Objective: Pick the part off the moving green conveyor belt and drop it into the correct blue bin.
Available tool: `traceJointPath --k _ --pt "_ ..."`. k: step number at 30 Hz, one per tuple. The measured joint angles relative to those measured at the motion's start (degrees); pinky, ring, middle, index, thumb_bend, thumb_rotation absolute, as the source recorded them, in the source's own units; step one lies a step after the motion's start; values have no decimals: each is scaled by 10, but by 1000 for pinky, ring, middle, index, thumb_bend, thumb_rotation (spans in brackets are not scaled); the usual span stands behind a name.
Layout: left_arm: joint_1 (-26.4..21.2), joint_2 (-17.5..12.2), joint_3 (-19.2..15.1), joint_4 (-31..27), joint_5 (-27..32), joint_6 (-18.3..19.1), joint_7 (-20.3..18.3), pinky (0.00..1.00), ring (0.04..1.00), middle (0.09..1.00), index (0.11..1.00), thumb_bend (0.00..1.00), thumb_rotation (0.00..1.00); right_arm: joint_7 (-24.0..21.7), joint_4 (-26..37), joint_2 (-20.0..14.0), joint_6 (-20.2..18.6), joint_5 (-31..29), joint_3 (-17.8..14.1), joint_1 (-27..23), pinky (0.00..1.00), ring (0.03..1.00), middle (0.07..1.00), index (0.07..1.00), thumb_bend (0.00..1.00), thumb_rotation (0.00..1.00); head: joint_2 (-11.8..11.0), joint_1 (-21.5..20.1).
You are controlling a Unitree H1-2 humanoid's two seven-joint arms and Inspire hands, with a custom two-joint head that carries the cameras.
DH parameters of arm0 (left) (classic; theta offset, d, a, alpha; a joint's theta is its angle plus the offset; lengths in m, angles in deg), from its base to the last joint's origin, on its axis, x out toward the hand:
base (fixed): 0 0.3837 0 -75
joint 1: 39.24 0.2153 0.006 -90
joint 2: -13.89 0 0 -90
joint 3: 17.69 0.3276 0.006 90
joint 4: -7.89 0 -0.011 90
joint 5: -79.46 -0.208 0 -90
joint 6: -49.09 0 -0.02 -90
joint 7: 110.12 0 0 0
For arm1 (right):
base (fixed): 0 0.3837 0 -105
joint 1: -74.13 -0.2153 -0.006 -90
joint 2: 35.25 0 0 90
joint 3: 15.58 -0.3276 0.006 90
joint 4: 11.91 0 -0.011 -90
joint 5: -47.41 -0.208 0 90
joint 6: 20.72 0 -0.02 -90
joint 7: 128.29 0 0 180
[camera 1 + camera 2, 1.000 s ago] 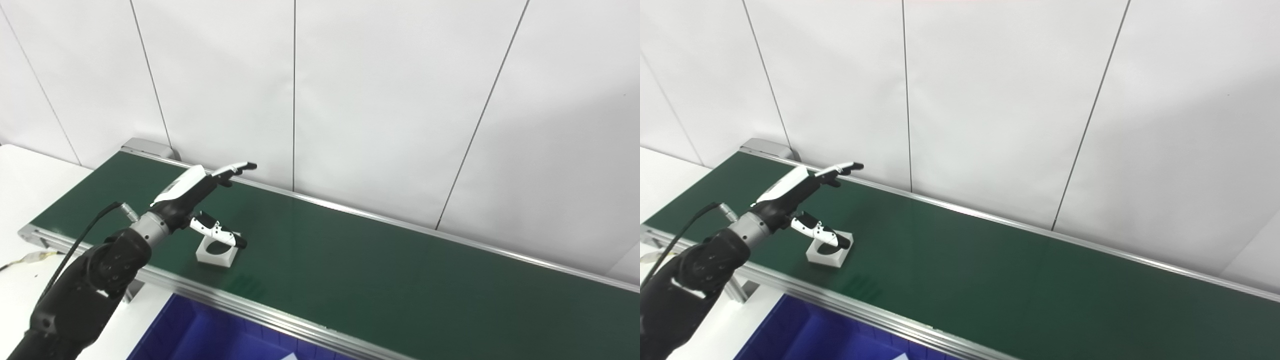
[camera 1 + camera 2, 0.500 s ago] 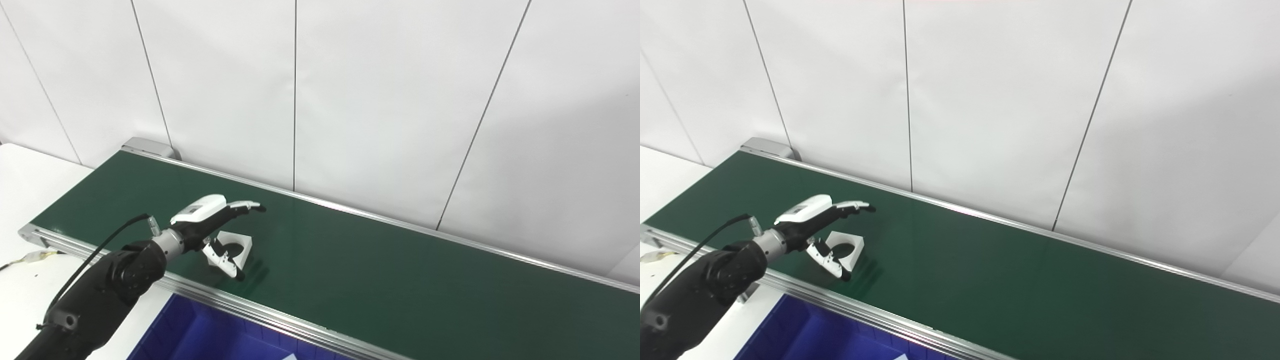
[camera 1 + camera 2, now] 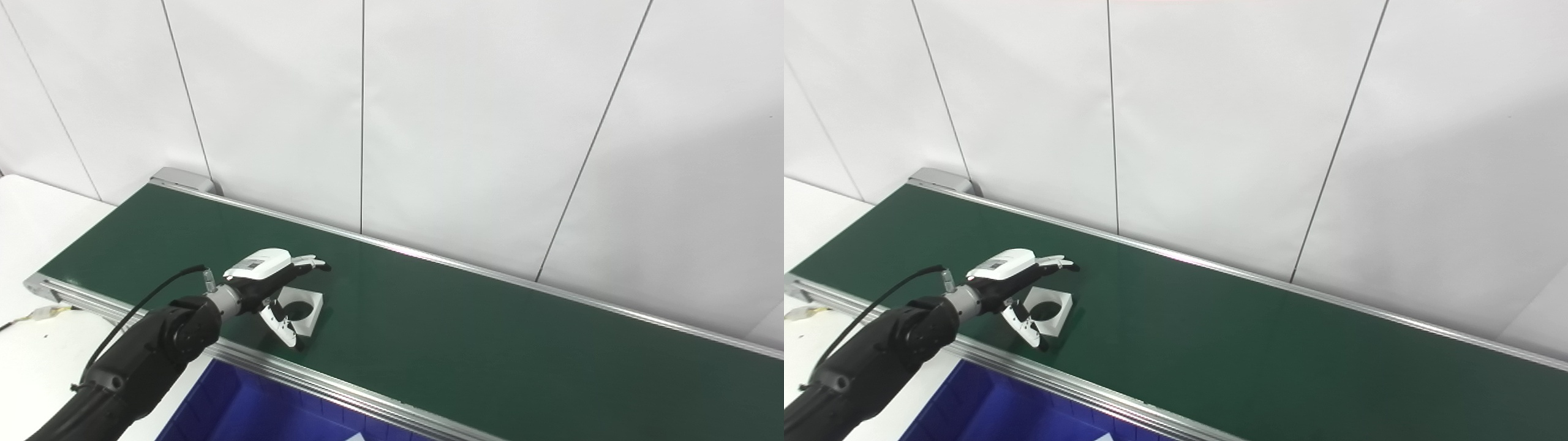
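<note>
A white square part (image 3: pixel 304 308) with a round hole lies flat on the green conveyor belt (image 3: pixel 465 331), near its front rail. My left hand (image 3: pixel 269 283) is low over the belt at the part's left side, open. Its fingers (image 3: pixel 309 264) reach past the part's far edge and the thumb (image 3: pixel 282 326) points down along the near edge, so the part sits between them. I cannot tell whether they touch it. The right hand is out of view. A blue bin (image 3: pixel 257 410) lies below the belt's front rail.
White wall panels (image 3: pixel 465 122) rise directly behind the belt. A white table surface (image 3: pixel 30 208) lies at the left, with a cable end (image 3: pixel 43 315) by the belt's corner. The belt's metal end housing (image 3: pixel 181 180) sits at the far left.
The part has ridden to the right along the belt. My left hand has dropped from above the belt and followed it rightward, with fingers and thumb now straddling the part.
</note>
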Motion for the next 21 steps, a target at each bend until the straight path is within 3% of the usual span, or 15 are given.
traceJointPath --k 4,9,11,13,15,18,21 --pt "-6 5 10 12 -27 5 22 821 879 921 869 779 8 0 4 0 0 -1 0 2 971 903 904 996 697 742 3 -1" --pt "-11 15 25 27 -63 10 55 793 842 875 828 718 0 7 5 0 0 1 1 2 957 895 902 991 696 749 4 -1" --pt "-12 17 27 27 -68 10 61 686 744 812 778 672 0 12 6 0 0 4 2 2 955 892 900 991 690 750 4 -2" --pt "-12 20 27 27 -68 13 61 487 524 703 702 521 0 15 6 0 0 5 4 1 967 902 905 997 691 764 5 -1" --pt "-13 27 27 26 -64 25 55 438 489 674 679 492 0 16 7 0 0 5 6 2 969 903 907 998 688 763 5 -1" --pt "-14 32 26 24 -50 29 39 358 389 491 574 493 0 16 8 0 0 5 5 2 953 894 896 993 689 761 7 -3" --pt "-14 43 19 24 -38 44 42 384 392 468 536 497 0 16 8 0 0 6 6 2 967 896 899 992 681 751 8 -4"
